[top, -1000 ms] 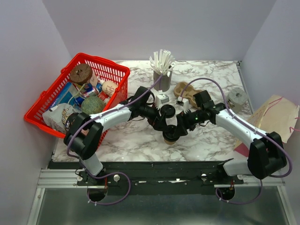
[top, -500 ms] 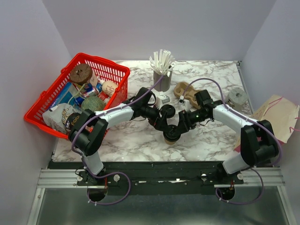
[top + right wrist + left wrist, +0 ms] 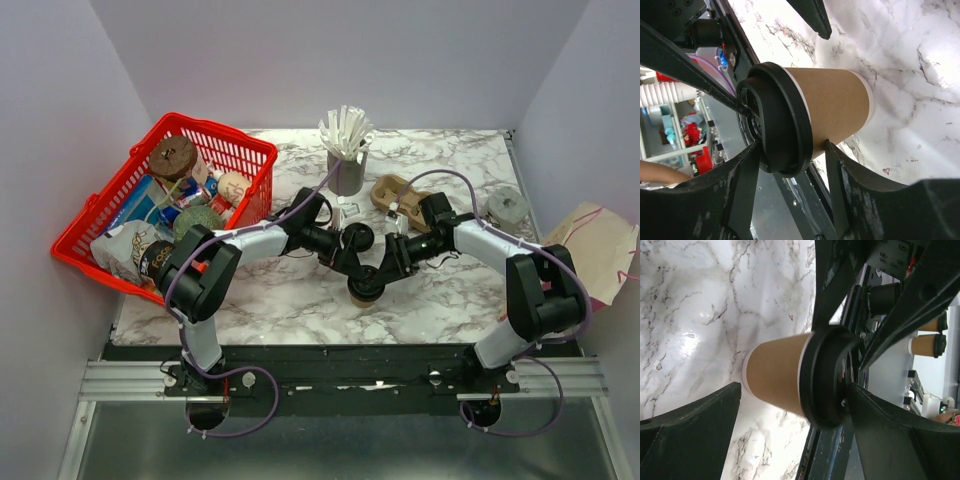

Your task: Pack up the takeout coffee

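Observation:
The takeout coffee, a tan paper cup point(image 3: 366, 296) with its black lid point(image 3: 366, 284) pressed on, stands upright near the table's middle. Both grippers reach it side-on, fingers stacked vertically. My left gripper point(image 3: 350, 268) comes from the left and stands wide open. In the left wrist view the left gripper point(image 3: 795, 390) has one finger by the cup's point(image 3: 775, 377) base and the other just over the lid point(image 3: 827, 375). My right gripper point(image 3: 792, 146) straddles the lid point(image 3: 777, 120), jaws half narrowed. One finger meets the lid's top; the other lies against the cup wall point(image 3: 835, 105), a small gap below the rim.
A red basket point(image 3: 252, 158) full of groceries sits at the left. Behind the cup are a grey cup of white sticks point(image 3: 346, 172), a small white item point(image 3: 347, 212) and the brown pulp carrier point(image 3: 398, 194). A grey disc point(image 3: 508, 207) and a paper bag point(image 3: 590, 245) lie right.
My right gripper's jaws have narrowed around the lid and its arm has swung in leftward. The left gripper stays wide. The cup has not moved.

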Controlling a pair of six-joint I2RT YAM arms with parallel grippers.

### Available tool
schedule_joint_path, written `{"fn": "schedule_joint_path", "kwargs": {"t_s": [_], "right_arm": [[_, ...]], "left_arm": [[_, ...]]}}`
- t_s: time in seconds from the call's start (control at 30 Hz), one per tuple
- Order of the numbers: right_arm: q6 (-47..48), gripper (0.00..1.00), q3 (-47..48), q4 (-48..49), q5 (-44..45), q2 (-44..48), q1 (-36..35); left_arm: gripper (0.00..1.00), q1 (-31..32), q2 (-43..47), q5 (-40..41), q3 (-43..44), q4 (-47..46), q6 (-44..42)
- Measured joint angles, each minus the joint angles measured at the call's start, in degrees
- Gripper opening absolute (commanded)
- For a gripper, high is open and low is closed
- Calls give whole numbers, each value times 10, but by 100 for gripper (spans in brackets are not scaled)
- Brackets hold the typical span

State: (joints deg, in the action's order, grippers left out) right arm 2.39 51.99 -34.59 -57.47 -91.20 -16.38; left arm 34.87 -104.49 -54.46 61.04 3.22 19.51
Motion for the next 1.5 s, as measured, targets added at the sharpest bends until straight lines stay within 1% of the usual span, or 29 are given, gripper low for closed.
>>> {"fn": "schedule_joint_path", "kwargs": {"t_s": [0.33,0.53,0.73,0.9,1.07,1.17,1.27,1.3,1.37,1.43,1.47,1.5], "right_arm": [[-7,57,0,17,-35,-33,2],[-19,57,0,19,-40,-42,3],[-39,57,0,21,-51,-58,5],[-46,56,2,19,-67,-76,7],[-48,56,4,18,-76,-86,9],[-43,59,5,16,-80,-86,9],[-36,67,7,14,-78,-82,8],[-32,73,7,14,-75,-79,7],[-22,79,9,15,-66,-71,5],[-9,91,13,20,-50,-59,0],[-1,92,17,23,-41,-52,-1],[5,96,22,23,-35,-45,-2]], "left_arm": [[92,2,-1,2,-24,-36,15],[90,0,-7,-5,-37,-66,36],[90,-7,-22,-28,-58,-121,85],[89,-14,-49,-63,-76,-191,141],[89,-17,-72,-91,-72,-219,167],[92,-18,-73,-96,-71,-224,168],[95,-18,-69,-95,-71,-224,166],[98,-18,-66,-94,-71,-223,163],[99,-18,-57,-86,-70,-215,150],[99,-18,-47,-75,-66,-200,133],[99,-18,-43,-70,-61,-190,123],[99,-18,-40,-63,-51,-176,111]]}}
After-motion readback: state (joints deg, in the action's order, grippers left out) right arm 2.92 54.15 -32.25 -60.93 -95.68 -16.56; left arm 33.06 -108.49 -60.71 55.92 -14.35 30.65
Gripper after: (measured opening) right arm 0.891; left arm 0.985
